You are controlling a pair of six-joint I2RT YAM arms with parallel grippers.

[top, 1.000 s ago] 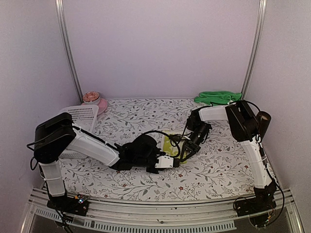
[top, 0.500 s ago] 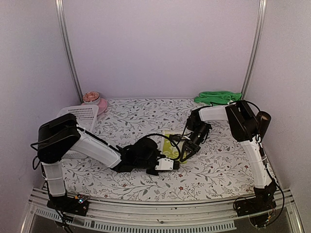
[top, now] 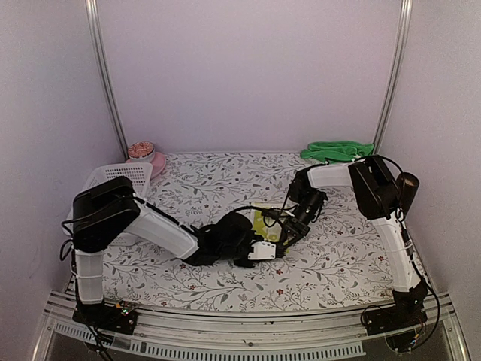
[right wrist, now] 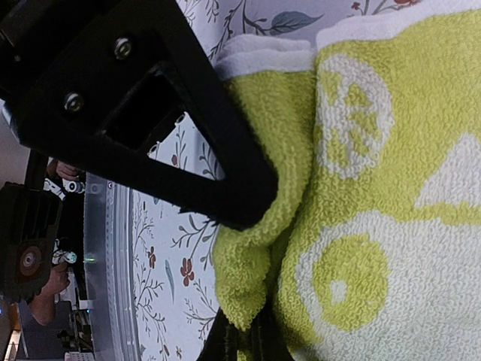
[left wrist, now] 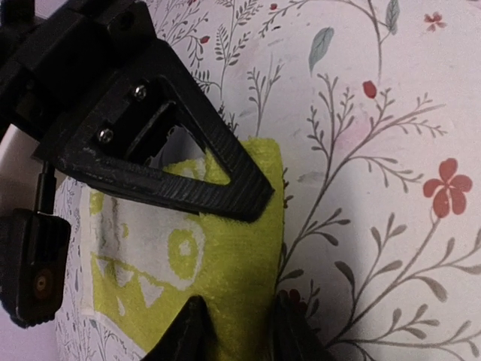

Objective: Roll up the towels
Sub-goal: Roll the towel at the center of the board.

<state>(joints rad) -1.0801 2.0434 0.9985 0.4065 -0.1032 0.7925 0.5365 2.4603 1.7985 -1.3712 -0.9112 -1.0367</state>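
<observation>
Change vs 1 s earlier: left arm [top: 161, 229] has swung in toward centre. Its large upper housing sits further right, and the left gripper [top: 275, 246] has moved up to the near edge of the yellow-lime towel [top: 261, 219]. Right arm [top: 392, 233] and right gripper [top: 290, 230] unchanged.

Pose: left arm low, stretched rightward over the table [top: 210, 177], forearm nearly flat. Right arm reaches left from its base, elbow high on the right side, wrist tipped down onto the towel's right side.

Jaws: in the left wrist view, the left gripper's 2 fingertips [left wrist: 194, 331] are narrowly apart with the towel's edge between them; cannot tell whether they clamp it. Right jaws pinched tight on a fold of the same towel.

Yellow-lime towel lies mid-table between both grippers. Green towel [top: 337, 150] bunched at the far right corner, well apart from both.
</observation>
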